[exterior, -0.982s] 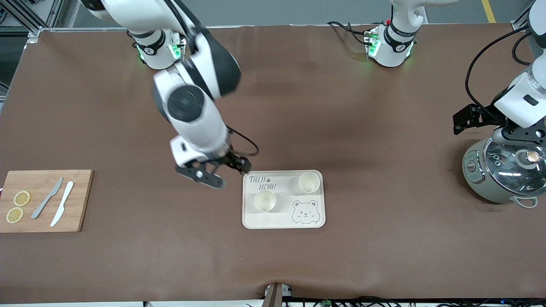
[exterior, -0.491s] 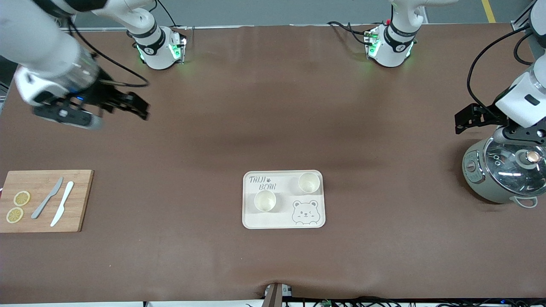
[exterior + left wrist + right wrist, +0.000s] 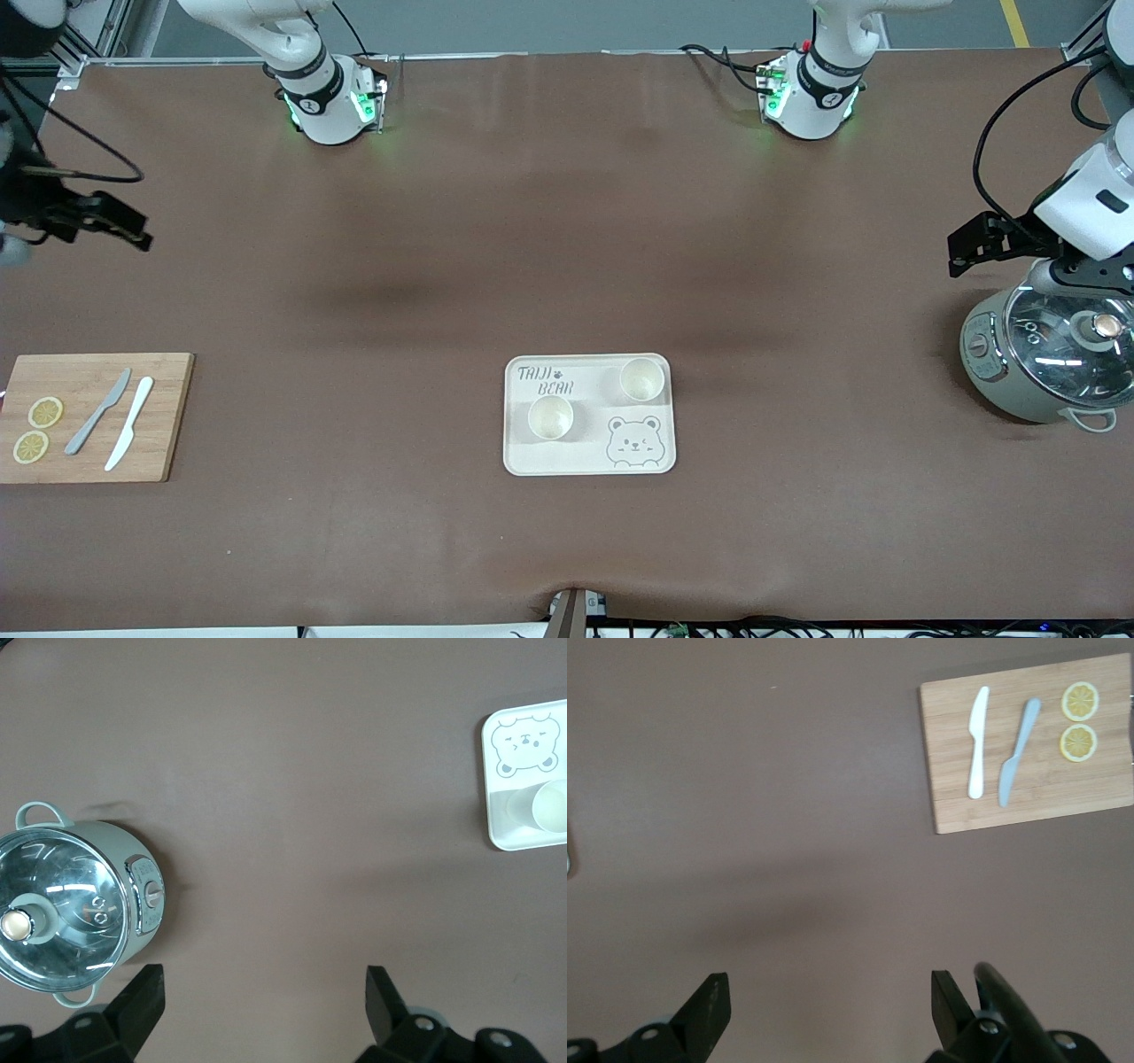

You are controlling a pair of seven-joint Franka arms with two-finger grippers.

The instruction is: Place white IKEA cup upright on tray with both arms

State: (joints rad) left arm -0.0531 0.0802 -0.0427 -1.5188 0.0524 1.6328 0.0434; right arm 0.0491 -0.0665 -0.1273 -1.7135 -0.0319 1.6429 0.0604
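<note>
The cream tray [image 3: 585, 454] with "TAIJI BEAR" lettering lies mid-table. Two white cups stand upright on it: one [image 3: 550, 417] beside the bear face, one [image 3: 641, 379] at the corner toward the left arm's end. My right gripper [image 3: 106, 223] is open and empty, up in the air over bare table at the right arm's end. My left gripper [image 3: 972, 245] is open and empty in the air beside the cooker. In the left wrist view my left gripper [image 3: 263, 1005] stands wide open, and the tray [image 3: 494, 811] and one cup [image 3: 549, 806] show at the edge. In the right wrist view my right gripper [image 3: 828, 1005] is wide open over bare table.
A grey-green cooker [image 3: 1045, 359] with a glass lid stands at the left arm's end, also in the left wrist view [image 3: 71, 908]. A wooden cutting board [image 3: 168, 416] with two knives and two lemon slices lies at the right arm's end, also in the right wrist view [image 3: 1028, 806].
My right arm has swung away from the tray's edge, up and out to the right arm's end of the table. My left gripper has barely moved. Both cups stay put.
</note>
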